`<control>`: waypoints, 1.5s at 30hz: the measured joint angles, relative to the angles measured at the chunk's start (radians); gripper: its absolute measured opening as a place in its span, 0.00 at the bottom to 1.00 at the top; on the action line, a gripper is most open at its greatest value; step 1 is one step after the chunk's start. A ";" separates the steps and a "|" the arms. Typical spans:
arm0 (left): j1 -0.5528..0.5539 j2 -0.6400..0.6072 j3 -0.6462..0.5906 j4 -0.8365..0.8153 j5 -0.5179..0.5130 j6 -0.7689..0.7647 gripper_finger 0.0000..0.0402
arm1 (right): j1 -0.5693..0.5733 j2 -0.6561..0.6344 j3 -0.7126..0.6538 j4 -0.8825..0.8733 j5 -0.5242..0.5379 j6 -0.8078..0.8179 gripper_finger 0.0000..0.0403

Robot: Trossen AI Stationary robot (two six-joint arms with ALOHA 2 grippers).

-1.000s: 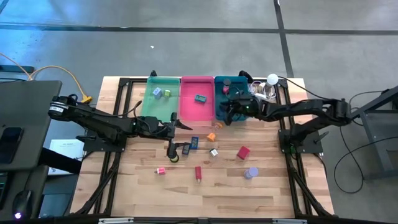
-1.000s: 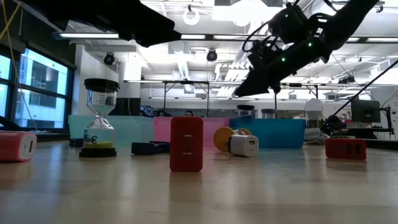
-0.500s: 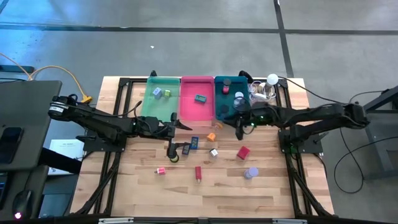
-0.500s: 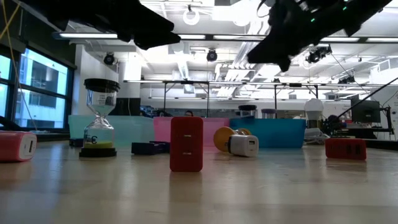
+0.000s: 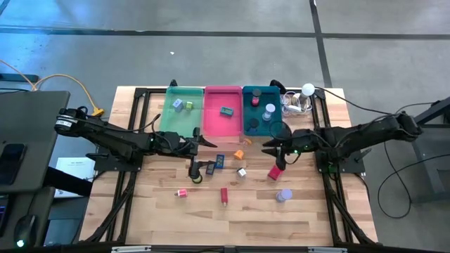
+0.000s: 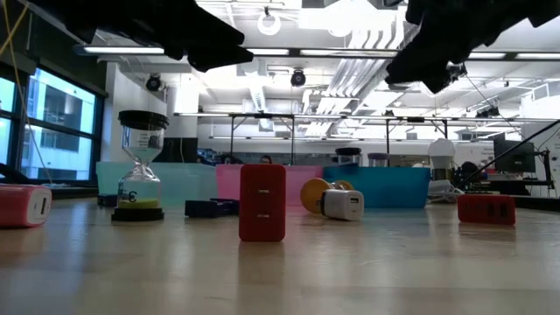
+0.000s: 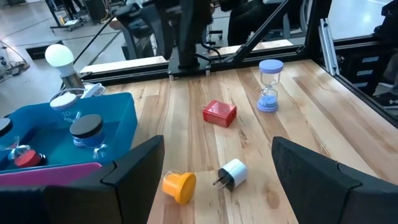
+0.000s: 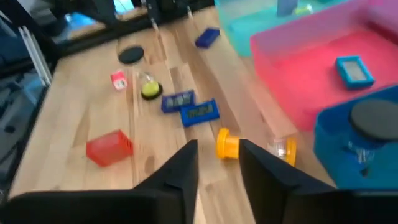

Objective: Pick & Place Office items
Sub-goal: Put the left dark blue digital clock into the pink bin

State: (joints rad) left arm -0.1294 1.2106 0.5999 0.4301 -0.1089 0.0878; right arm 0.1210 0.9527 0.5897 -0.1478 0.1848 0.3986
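Small office items lie loose on the wooden table: a red block [image 5: 275, 172], a lavender hourglass [image 5: 284, 195], an orange piece [image 5: 239, 154], a white plug [image 5: 242, 171], blue digital clocks and an upright red block [image 6: 262, 202]. My right gripper [image 5: 271, 149] hovers over the table just near of the teal tray [image 5: 247, 130]. Its fingers [image 8: 180, 177] stand slightly open with nothing between them. My left gripper [image 5: 204, 143] waits wide open in front of the green tray [image 5: 163, 119], also holding nothing.
Green, pink [image 5: 223, 130] and teal trays stand side by side along the far edge, each holding one or more items. A white ball with cables [image 5: 308, 89] sits at the far right. Bare wood lies toward the near edge.
My right gripper has drawn back from above the teal tray, moving toward the table's near and right side and rising a little. It now hangs over the open table above the red block. Items in the teal tray that it covered now show.
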 joint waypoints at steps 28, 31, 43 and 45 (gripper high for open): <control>0.000 0.000 0.000 0.000 0.000 -0.036 0.72 | 0.056 0.020 -0.001 0.116 -0.051 -0.027 0.56; 0.000 0.000 0.000 -0.002 0.000 -0.036 0.72 | 0.056 0.020 -0.001 0.146 -0.020 -0.040 0.62; 0.000 0.000 0.000 -0.011 0.000 -0.036 0.72 | 0.056 0.020 -0.001 0.156 -0.005 -0.085 0.98; 0.000 0.000 0.000 -0.017 0.000 -0.036 0.72 | 0.056 0.020 -0.001 0.168 -0.004 -0.081 0.98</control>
State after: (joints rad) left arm -0.1291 1.2106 0.5999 0.4132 -0.1089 0.0521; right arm 0.1768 0.9726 0.5888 0.0202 0.1805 0.3180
